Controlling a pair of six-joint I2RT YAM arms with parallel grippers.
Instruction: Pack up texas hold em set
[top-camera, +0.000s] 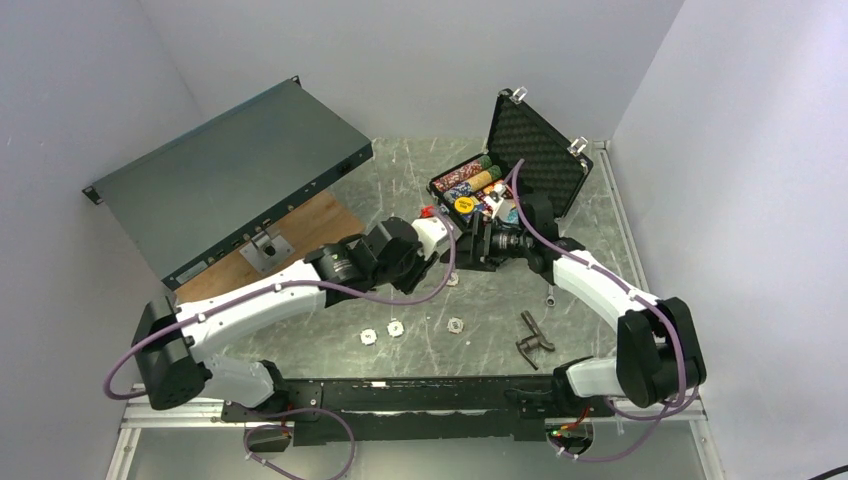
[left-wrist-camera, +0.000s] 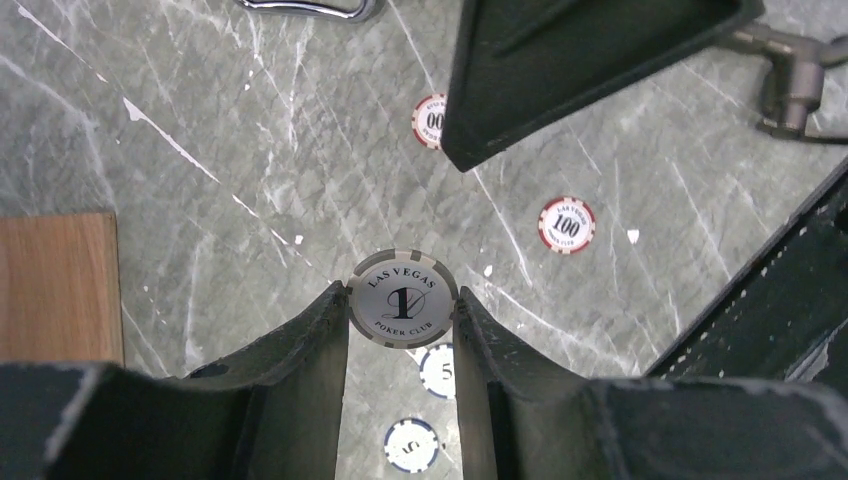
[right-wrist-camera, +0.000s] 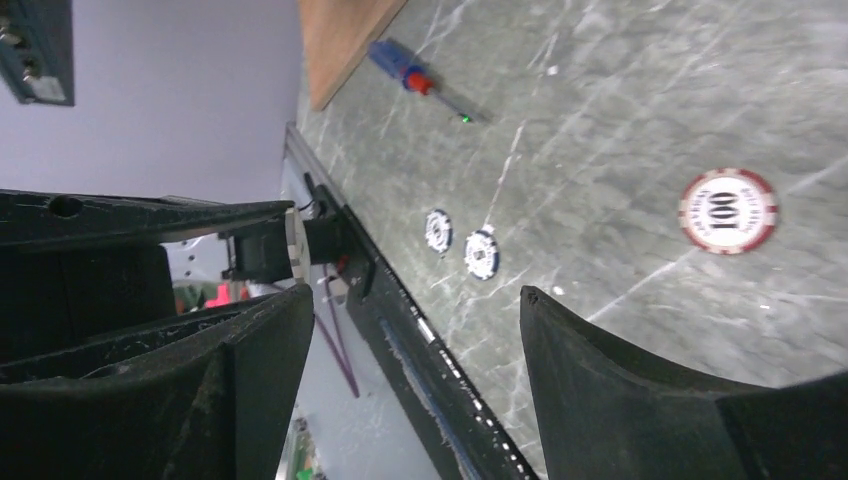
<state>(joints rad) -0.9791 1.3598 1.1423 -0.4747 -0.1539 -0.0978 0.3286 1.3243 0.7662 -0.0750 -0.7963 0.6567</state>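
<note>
Your left gripper (left-wrist-camera: 401, 300) clenches a white-grey chip (left-wrist-camera: 403, 285) reading "LAS VEGAS 1 POKER CLUB"; red "100" chip (left-wrist-camera: 566, 224) at 2 o'clock. Your right gripper (right-wrist-camera: 412, 300) stands released, empty. Open at 1 o'clock: black briefcase (top-camera: 540, 150).

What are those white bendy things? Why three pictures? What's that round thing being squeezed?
Those are two white robot arms bolted to a grey stone-patterned table. One picture looks down from above; the other two come from cameras on each arm's wrist, looking at what it grabs. The left arm's fingers pinch a white-grey round poker chip marked 1. The right arm's fingers are open and empty. At the back stands an open black briefcase holding rows of colourful chips. Loose chips lie on the table, like a red-white chip marked 100, plus a red-blue handled screwdriver.
</note>
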